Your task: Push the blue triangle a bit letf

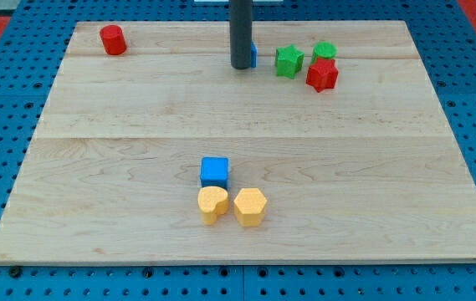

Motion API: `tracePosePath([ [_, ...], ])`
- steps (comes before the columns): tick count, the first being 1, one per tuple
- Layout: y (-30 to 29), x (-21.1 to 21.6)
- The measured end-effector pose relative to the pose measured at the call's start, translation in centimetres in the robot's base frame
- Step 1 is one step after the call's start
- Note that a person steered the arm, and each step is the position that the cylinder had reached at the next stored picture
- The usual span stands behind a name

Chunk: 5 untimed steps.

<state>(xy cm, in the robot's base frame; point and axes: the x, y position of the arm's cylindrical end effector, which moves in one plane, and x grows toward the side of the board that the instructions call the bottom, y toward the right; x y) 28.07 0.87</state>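
Wooden board [137, 100], pale, on a blue pegboard surface [3, 58]. My tip [241, 66]: lower end of a plain dark rod with no jaws, holding nothing, at the view's top centre. Blue triangle [253, 55]: mostly hidden behind the rod, only a sliver showing at its right edge, apparently touching.

- Green star [289, 61], green cylinder [325, 51] and red star [322, 74]: clustered right of the tip.
- Red cylinder [113, 39]: top left.
- Blue cube [214, 171]: lower centre, with a yellow heart [212, 204] and yellow hexagon [250, 206] just below.
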Motion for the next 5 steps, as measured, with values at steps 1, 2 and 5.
tracePosePath([
  [1, 3.6, -1.8],
  [2, 7.4, -1.9],
  [5, 10.9, -5.6],
])
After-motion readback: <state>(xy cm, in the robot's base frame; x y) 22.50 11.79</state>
